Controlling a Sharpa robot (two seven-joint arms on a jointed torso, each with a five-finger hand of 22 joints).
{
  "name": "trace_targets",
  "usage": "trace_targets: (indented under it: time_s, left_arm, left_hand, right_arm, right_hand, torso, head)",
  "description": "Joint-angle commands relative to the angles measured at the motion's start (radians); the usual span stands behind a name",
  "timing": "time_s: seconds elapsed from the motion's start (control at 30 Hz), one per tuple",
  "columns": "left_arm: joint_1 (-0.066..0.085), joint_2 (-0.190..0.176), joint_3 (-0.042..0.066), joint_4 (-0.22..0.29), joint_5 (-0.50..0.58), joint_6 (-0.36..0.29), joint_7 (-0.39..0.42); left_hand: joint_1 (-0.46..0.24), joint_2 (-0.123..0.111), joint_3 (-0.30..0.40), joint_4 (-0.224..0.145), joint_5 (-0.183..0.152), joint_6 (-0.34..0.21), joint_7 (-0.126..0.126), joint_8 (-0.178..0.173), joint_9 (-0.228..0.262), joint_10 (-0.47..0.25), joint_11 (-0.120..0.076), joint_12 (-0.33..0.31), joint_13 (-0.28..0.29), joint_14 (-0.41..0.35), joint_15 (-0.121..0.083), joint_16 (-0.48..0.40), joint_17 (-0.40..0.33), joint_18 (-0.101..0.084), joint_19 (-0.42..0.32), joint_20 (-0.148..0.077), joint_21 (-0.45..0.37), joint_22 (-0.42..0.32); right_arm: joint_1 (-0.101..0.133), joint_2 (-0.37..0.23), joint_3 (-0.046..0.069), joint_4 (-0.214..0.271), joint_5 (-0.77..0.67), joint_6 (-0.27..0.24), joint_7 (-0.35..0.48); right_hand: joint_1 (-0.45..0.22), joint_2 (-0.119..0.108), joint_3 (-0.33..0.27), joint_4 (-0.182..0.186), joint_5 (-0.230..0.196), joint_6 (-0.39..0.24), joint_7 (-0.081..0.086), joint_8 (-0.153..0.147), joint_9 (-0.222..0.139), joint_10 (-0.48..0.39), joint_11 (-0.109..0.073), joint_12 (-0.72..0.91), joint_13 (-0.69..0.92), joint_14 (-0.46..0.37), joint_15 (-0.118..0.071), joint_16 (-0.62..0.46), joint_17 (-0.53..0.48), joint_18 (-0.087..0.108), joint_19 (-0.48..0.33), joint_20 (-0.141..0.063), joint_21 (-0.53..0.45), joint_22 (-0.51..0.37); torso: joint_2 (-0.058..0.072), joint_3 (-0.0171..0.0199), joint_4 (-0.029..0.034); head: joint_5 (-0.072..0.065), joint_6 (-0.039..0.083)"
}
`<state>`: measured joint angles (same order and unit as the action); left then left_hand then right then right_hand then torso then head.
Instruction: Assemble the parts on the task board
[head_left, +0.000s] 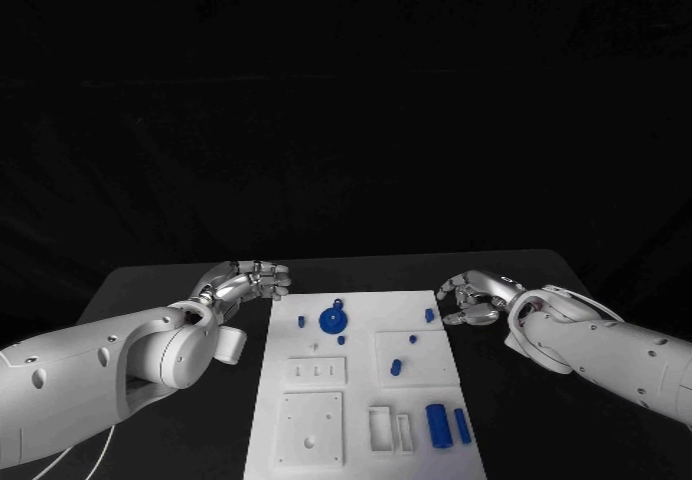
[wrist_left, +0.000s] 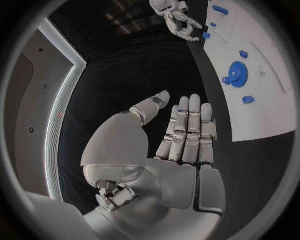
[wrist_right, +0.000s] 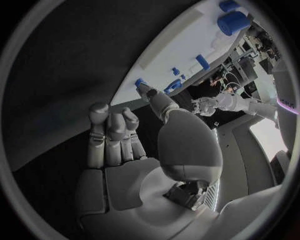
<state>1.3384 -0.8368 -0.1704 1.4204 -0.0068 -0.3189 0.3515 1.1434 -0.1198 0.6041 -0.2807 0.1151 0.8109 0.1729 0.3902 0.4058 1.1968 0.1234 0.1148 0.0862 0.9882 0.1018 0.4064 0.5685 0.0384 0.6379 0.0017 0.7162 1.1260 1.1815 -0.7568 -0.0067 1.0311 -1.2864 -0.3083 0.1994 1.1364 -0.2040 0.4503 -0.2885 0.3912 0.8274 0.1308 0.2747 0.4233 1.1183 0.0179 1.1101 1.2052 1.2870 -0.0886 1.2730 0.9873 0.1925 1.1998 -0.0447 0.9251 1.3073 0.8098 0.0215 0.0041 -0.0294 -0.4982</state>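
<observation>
Both hands, left (head_left: 248, 282) and right (head_left: 473, 298), hang released beside the task board (head_left: 361, 420); no part grasped. You next reach for the small blue peg at the board's right edge.

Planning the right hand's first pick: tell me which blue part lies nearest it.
The small blue peg at the board's far right edge, just beside the right hand.

The task board (head_left: 361, 400) runs off the head view's bottom edge, cutting its near end. In the right wrist view the thumb hides part of the board's corner, and the small blue peg (wrist_right: 140, 82) there is partly covered.
</observation>
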Motion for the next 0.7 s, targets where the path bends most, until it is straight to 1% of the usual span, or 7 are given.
trace_targets:
  time_s: [0.03, 0.1, 0.2, 0.33, 0.57, 0.63, 0.7]
  left_arm:
    - [-0.001, 0.006, 0.001, 0.001, 0.005, 0.016, 0.015]
    - [-0.001, 0.007, 0.001, 0.001, 0.005, 0.016, 0.015]
    - [-0.001, 0.008, 0.001, 0.001, 0.005, 0.014, 0.013]
    - [-0.001, 0.005, 0.001, 0.001, 0.005, 0.014, 0.013]
    - [-0.001, 0.006, 0.001, 0.002, 0.005, 0.015, 0.011]
    - [-0.001, 0.005, 0.001, 0.002, 0.005, 0.015, 0.011]
    - [-0.001, 0.006, 0.001, 0.002, 0.005, 0.015, 0.011]
  left_hand:
    - [0.004, -0.004, -0.001, -0.005, 0.004, -0.006, 0.004, -0.007, 0.001, -0.006, 0.001, -0.007, -0.001, 0.004, 0.000, -0.004, 0.001, 0.020, -0.009, 0.001, 0.006, -0.002]
    - [0.004, -0.004, -0.002, -0.005, 0.004, -0.006, 0.005, -0.007, 0.001, -0.007, 0.001, -0.008, -0.001, 0.003, 0.000, -0.004, 0.001, 0.020, -0.009, 0.001, 0.006, -0.002]
    - [0.004, -0.004, -0.002, -0.005, 0.004, -0.006, 0.005, -0.007, 0.002, -0.008, 0.002, -0.009, -0.002, 0.003, 0.000, -0.004, 0.002, 0.020, -0.009, 0.001, 0.007, -0.002]
    - [0.002, -0.004, -0.003, -0.004, 0.003, -0.008, 0.006, -0.009, 0.002, -0.012, 0.004, -0.012, -0.003, 0.003, 0.001, -0.005, 0.002, 0.019, -0.010, 0.002, 0.007, -0.003]
    - [0.001, -0.004, -0.004, -0.003, 0.003, -0.008, 0.006, -0.009, 0.002, -0.013, 0.005, -0.013, -0.003, 0.003, 0.001, -0.005, 0.002, 0.019, -0.010, 0.002, 0.008, -0.003]
    - [0.001, -0.004, -0.004, -0.003, 0.003, -0.008, 0.006, -0.009, 0.002, -0.013, 0.005, -0.013, -0.003, 0.003, 0.001, -0.005, 0.002, 0.019, -0.010, 0.002, 0.008, -0.003]
    - [0.001, -0.004, -0.004, -0.003, 0.003, -0.008, 0.007, -0.009, 0.002, -0.013, 0.005, -0.013, -0.003, 0.003, 0.001, -0.005, 0.003, 0.019, -0.010, 0.002, 0.008, -0.003]
  right_arm:
    - [-0.005, 0.005, 0.000, -0.008, 0.002, 0.032, 0.013]
    - [-0.009, 0.010, 0.000, -0.012, 0.002, 0.032, 0.011]
    - [-0.014, 0.014, 0.000, -0.007, 0.007, 0.026, 0.009]
    - [-0.019, 0.022, 0.000, -0.001, 0.007, 0.017, 0.007]
    - [-0.021, 0.030, 0.000, -0.001, 0.010, 0.019, 0.005]
    - [-0.021, 0.032, 0.000, -0.001, 0.010, 0.019, 0.004]
    - [-0.021, 0.033, 0.000, -0.002, 0.017, 0.020, 0.004]
  right_hand:
    - [0.007, -0.001, -0.007, -0.002, -0.001, -0.007, -0.001, -0.004, -0.001, -0.007, -0.001, -0.005, -0.001, -0.001, -0.004, -0.006, 0.001, 0.069, -0.007, 0.000, -0.004, 0.017]
    - [0.004, 0.001, -0.009, -0.002, -0.004, -0.007, -0.001, -0.003, -0.001, -0.008, -0.001, -0.005, -0.001, -0.002, -0.005, -0.006, 0.002, 0.069, -0.008, 0.001, -0.005, 0.017]
    - [0.000, 0.007, -0.013, -0.001, -0.010, -0.006, -0.001, -0.002, -0.001, -0.009, -0.001, -0.005, -0.001, -0.002, -0.005, -0.007, 0.002, 0.069, -0.009, 0.002, -0.005, 0.017]
    - [-0.018, 0.026, -0.015, 0.002, -0.088, -0.005, 0.000, -0.001, -0.001, -0.009, 0.000, -0.004, -0.002, -0.001, -0.004, -0.008, 0.004, 0.069, -0.008, 0.001, -0.005, 0.016]
    - [-0.033, 0.040, -0.008, 0.004, -0.114, 0.001, 0.000, 0.003, -0.001, -0.007, 0.000, -0.002, -0.003, 0.002, -0.003, -0.008, 0.005, 0.069, -0.005, -0.002, -0.005, 0.015]
    - [-0.034, 0.044, -0.003, 0.004, -0.124, 0.002, 0.001, 0.003, -0.001, -0.007, 0.000, -0.002, -0.004, 0.003, -0.003, -0.008, 0.006, 0.069, -0.004, -0.003, -0.005, 0.015]
    - [-0.042, 0.054, 0.006, 0.010, -0.152, 0.004, 0.000, 0.004, -0.002, -0.007, 0.000, -0.002, -0.005, 0.003, -0.004, -0.009, 0.006, 0.069, -0.003, -0.003, -0.006, 0.014]
  torso:
    - [0.000, -0.0020, 0.0037]
    - [0.000, -0.0034, 0.0053]
    - [-0.001, -0.0043, 0.0042]
    - [-0.001, -0.0030, 0.0031]
    - [-0.001, -0.0038, 0.0055]
    - [-0.001, -0.0036, 0.0040]
    - [-0.001, -0.0034, 0.0036]
  head:
    - [-0.002, -0.005]
    - [-0.005, -0.004]
    - [-0.006, -0.005]
    - [-0.006, -0.008]
    - [-0.005, -0.008]
    - [-0.004, -0.010]
    - [-0.003, -0.009]
